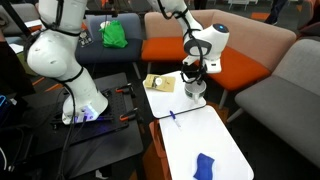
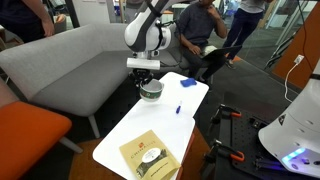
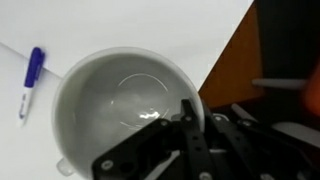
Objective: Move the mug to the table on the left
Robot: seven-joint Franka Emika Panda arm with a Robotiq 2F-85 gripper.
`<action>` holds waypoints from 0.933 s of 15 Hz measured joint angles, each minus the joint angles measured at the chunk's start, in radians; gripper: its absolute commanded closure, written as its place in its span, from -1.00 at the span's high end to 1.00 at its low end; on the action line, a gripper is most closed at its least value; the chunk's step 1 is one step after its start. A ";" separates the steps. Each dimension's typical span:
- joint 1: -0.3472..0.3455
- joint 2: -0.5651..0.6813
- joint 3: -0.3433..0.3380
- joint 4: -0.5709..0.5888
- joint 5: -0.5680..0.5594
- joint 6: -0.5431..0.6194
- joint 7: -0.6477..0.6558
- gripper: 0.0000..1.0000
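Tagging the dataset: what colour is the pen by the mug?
The pen is blue with a white end, clearest in the wrist view.

- White round mug [image 3: 120, 100]: looks ceramic, glazed, with a glossy inside that catches bright highlights.
- White rectangular table top [image 3: 130, 25]: smooth and matt, looks like laminate.
- Blue-capped pen [image 3: 31, 80]: plastic with a slight sheen.
- Black gripper [image 2: 147, 76]: hard and matt; plastic or metal, cannot tell which.
- White robot arm shell [image 1: 210, 40]: smooth, glossy plastic.
- Orange sofa cushion [image 1: 170, 50]: matt woven cloth.
- Grey sofa [image 2: 70, 60]: matt cloth.
- Crumpled blue rag [image 1: 204, 165]: soft cloth.
- Tan pouch [image 2: 150, 155]: matt paper or card.
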 measured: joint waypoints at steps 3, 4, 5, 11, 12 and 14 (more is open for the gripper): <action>0.058 -0.008 -0.004 -0.067 -0.006 0.044 0.030 -0.95; 0.082 -0.007 -0.011 -0.092 -0.013 0.075 0.050 -0.95; 0.106 -0.007 -0.017 -0.117 -0.015 0.106 0.069 -0.95; 0.218 -0.007 -0.033 -0.283 -0.015 0.282 0.203 -0.95; 0.232 -0.008 -0.031 -0.310 -0.013 0.302 0.220 -0.95; 0.253 -0.008 -0.026 -0.352 -0.009 0.321 0.240 -0.95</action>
